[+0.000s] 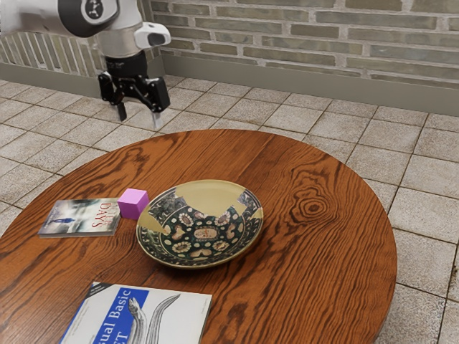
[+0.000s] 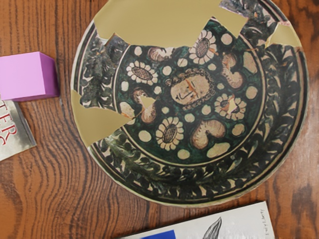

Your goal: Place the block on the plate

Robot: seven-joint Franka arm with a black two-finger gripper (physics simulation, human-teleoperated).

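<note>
High above the table's far edge, my gripper (image 1: 138, 118) is open, its two fingers apart with nothing between them. The pink block (image 1: 133, 204) rests on the wooden table, close beside the plate's rim and against or very near a small book. A dark floral plate (image 1: 206, 233) with tan patches lies on the table. In the wrist view the plate (image 2: 187, 94) is below my hand, and the pink block (image 2: 30, 77) stands beside it, apart from the rim.
A small book (image 1: 80, 217) lies on the other side of the block from the plate. A larger blue and white book (image 1: 136, 315) lies at the near side of the round table (image 1: 315, 265). A brick wall (image 1: 315, 36) rises behind the tiled floor.
</note>
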